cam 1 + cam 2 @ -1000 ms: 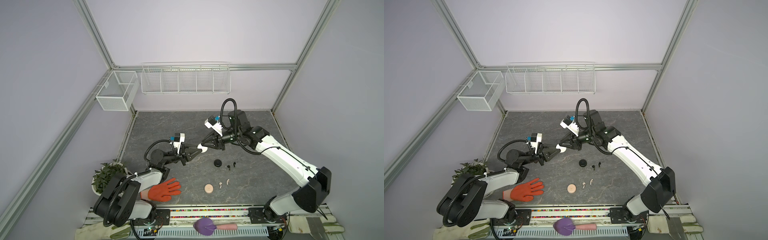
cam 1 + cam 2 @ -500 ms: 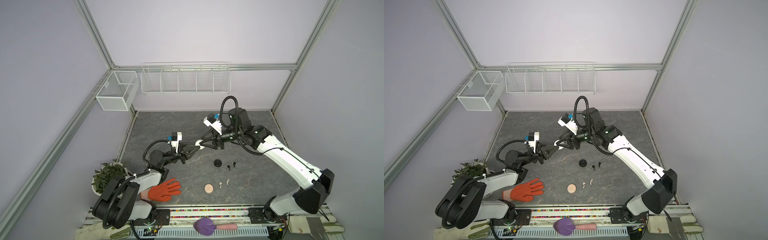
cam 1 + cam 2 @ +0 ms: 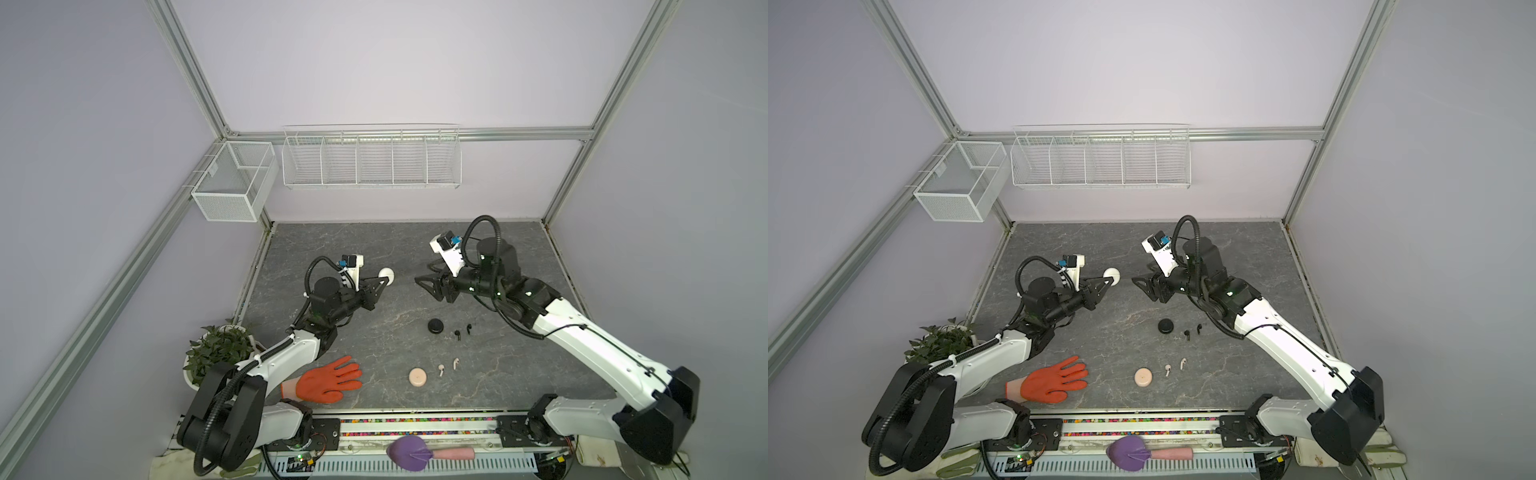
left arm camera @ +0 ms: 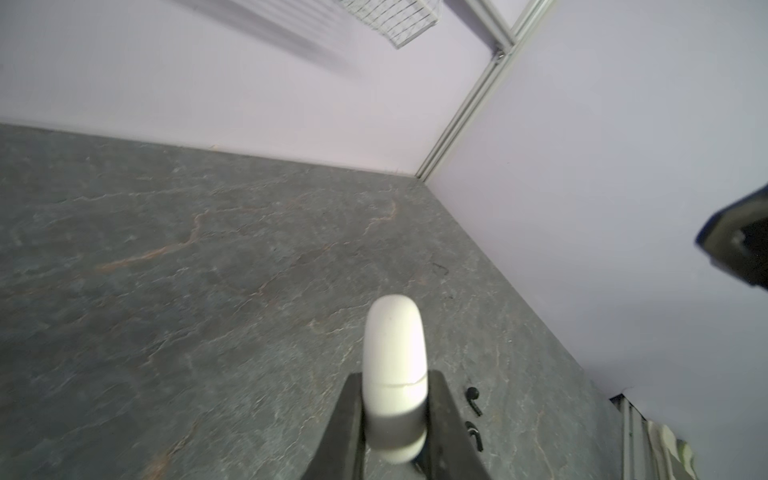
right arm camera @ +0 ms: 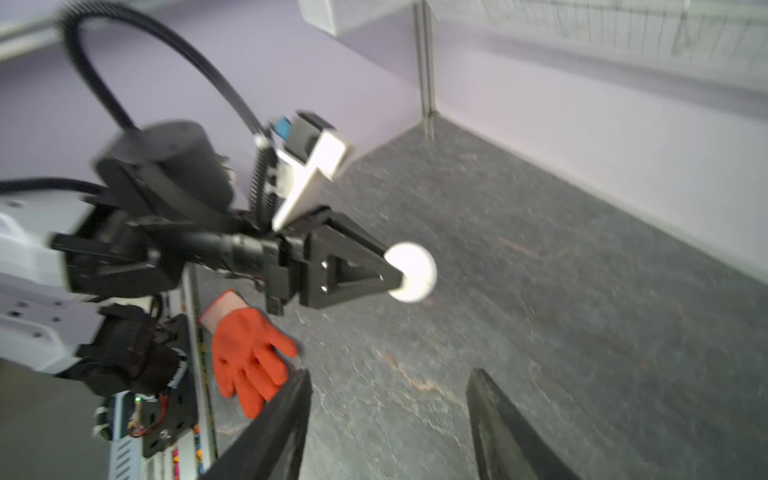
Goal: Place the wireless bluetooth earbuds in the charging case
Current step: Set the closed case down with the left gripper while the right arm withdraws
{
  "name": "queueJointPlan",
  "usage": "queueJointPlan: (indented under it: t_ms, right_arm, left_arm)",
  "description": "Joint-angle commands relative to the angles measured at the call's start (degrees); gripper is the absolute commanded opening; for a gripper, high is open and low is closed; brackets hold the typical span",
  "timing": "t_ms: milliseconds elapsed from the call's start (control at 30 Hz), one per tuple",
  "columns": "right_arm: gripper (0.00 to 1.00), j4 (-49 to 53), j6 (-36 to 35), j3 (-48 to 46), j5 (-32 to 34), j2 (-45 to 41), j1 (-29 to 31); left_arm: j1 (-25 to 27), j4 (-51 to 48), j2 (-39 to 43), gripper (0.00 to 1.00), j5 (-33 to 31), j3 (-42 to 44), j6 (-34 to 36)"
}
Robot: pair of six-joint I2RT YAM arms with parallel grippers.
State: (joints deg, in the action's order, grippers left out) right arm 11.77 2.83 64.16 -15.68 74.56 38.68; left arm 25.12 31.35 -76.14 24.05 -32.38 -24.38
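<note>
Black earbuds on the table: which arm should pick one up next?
Right. The right gripper is open, empty and nearer the black earbuds; the left gripper is shut on the white case.

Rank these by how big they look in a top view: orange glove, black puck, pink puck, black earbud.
1. orange glove, largest by far
2. black puck and pink puck, which look alike, so unranked
3. black earbud, smallest

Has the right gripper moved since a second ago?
Yes. The right gripper has pulled back rightward, closer to in line with the black puck, leaving a gap to the white case that the left gripper holds.
</note>
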Motion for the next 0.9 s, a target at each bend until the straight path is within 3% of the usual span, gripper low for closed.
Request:
queueJointPlan:
  t_ms: [0, 133, 267, 867]
  right_arm:
    - [0.63, -7.95, 1.96, -3.25, 5.35, 1.46, -0.17]
    - [0.64, -12.18, 3.91, -5.82, 6.44, 4.30, -0.14]
    - [0.64, -14.99, 5.40, -7.38, 5.58, 7.73, 0.06]
    - [0.65, -19.59, 10.49, -5.67, 1.45, 16.96, 0.61]
  left_arm:
    - [-1.06, -7.23, -6.70, 0.00, -1.57, -3.67, 1.24]
    - [-3.22, -3.99, -16.58, 0.00, 7.90, -7.95, -0.16]
    - [-5.46, -3.45, -25.13, 0.00, 13.13, -12.24, -4.20]
    - [-7.29, -9.67, -36.17, 0.00, 9.75, -20.31, -5.20]
